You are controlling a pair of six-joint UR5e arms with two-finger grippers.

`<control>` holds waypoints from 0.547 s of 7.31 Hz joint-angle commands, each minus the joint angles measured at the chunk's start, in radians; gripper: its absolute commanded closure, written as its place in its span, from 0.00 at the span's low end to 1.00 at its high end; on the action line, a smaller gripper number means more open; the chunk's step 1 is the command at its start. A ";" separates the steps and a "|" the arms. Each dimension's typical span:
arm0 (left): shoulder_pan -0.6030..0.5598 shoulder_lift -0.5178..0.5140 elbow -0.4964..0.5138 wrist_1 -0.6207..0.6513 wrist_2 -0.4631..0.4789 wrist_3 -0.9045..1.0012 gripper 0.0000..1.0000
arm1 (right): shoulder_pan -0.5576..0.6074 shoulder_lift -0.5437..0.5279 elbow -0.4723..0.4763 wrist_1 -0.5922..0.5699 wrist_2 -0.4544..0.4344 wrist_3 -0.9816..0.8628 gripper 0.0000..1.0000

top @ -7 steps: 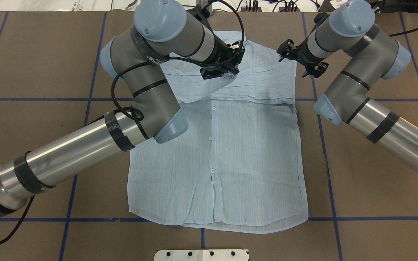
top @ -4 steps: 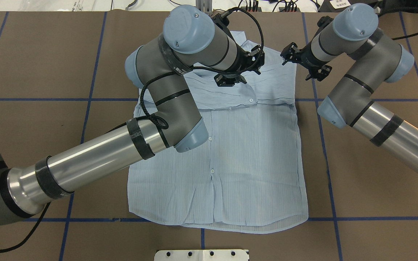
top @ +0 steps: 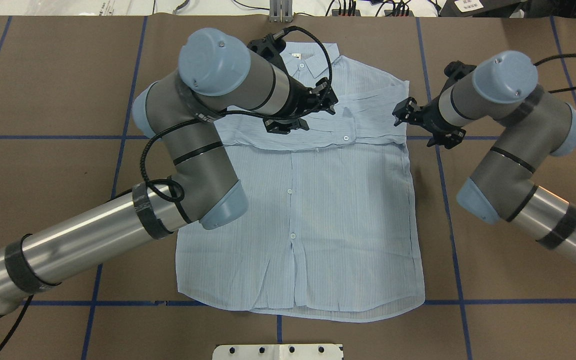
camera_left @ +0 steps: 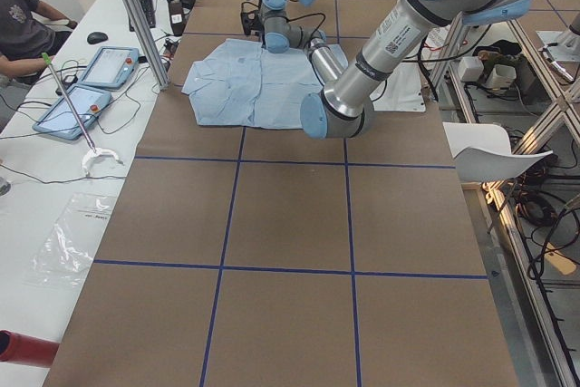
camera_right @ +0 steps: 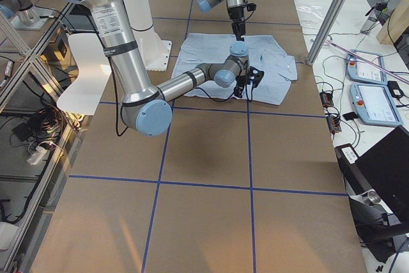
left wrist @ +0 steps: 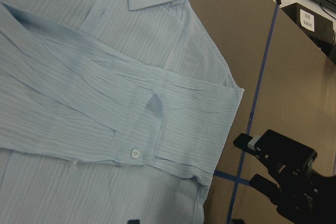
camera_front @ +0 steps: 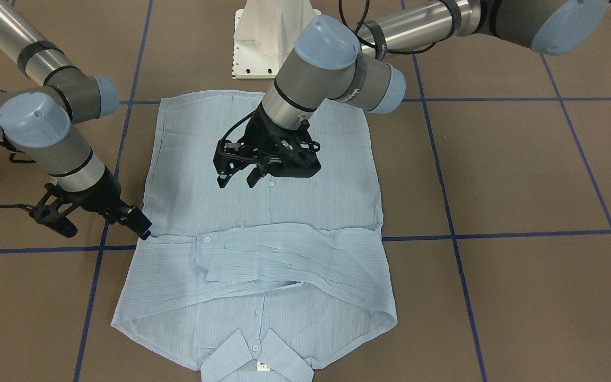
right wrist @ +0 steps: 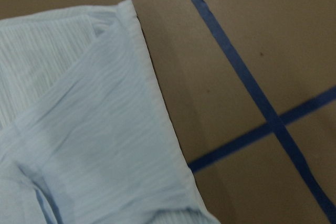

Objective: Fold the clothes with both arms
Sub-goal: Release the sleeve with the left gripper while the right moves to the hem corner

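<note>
While the shirt (top: 318,215) lies flat, buttons up, on the desk (top: 518,300) with a sleeve (camera_front: 284,254) folded across its chest, the left gripper (camera_front: 237,181) hangs above the shirt's front, jaws released and empty. The right gripper (camera_front: 105,227) stands at the shirt's side edge beside that fold, jaws spread, grasping nothing.

The left arm (top: 93,240) and right arm (top: 510,165) are polished silver tubes joined by matte grey elbows with pale blue caps and ringed by black bands. A black cable (top: 142,155) loops along the left one. The left gripper (camera_front: 237,180) and right gripper (camera_front: 103,229) are black, skeletal and two-fingered.
</note>
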 commanded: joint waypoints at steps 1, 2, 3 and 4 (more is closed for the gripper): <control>-0.005 0.067 -0.049 0.015 0.007 0.058 0.34 | -0.130 -0.173 0.204 -0.004 -0.006 0.176 0.00; -0.007 0.076 -0.049 0.015 0.013 0.060 0.34 | -0.234 -0.252 0.297 -0.002 -0.076 0.280 0.03; -0.010 0.084 -0.051 0.015 0.022 0.060 0.34 | -0.337 -0.292 0.353 -0.004 -0.151 0.378 0.04; -0.008 0.085 -0.055 0.015 0.051 0.060 0.34 | -0.437 -0.326 0.385 -0.004 -0.251 0.475 0.06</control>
